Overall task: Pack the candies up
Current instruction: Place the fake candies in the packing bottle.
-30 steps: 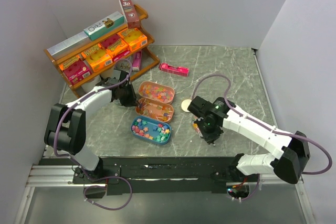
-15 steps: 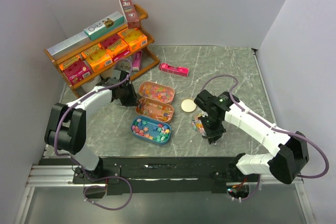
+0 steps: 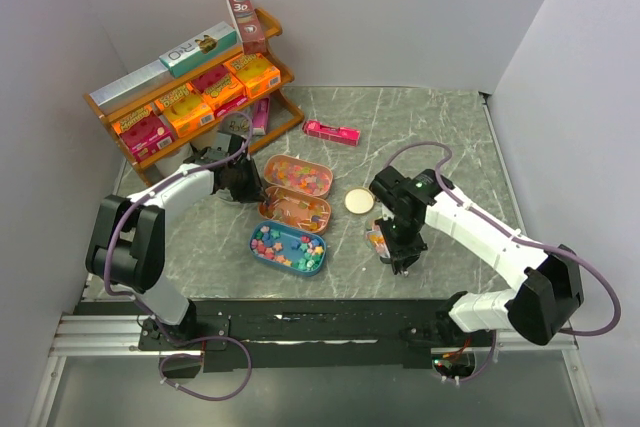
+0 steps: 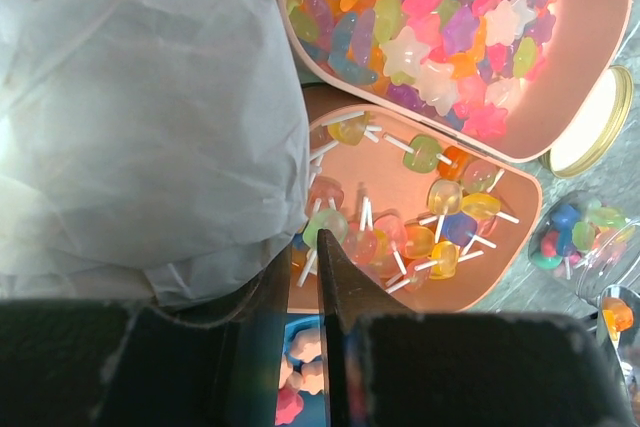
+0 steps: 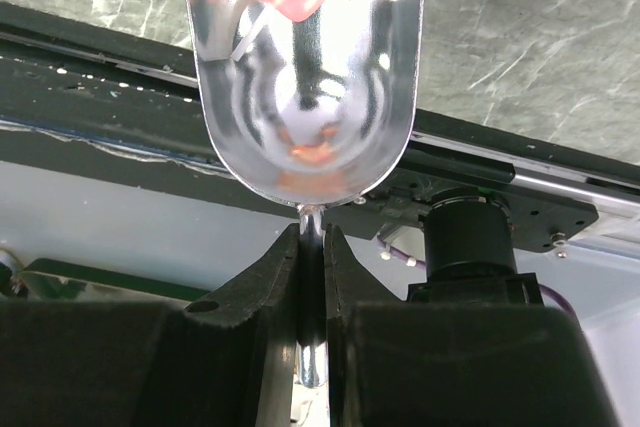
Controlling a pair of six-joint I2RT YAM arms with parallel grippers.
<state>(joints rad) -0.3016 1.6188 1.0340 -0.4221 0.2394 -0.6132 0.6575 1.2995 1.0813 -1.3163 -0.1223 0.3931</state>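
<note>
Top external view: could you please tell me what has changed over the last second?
The right pincer, shut on the metal scoop, turned and shifted slightly rightward, uncovering the round lid. Nothing was picked up or released. The left pincer stayed partly open over the pink tin, and the candies kept their places.

1 camera overlooks the table (image 3: 450, 137); 2 wrist cameras sit close, left seemingly sharing the tin (image 4: 608, 57).
</note>
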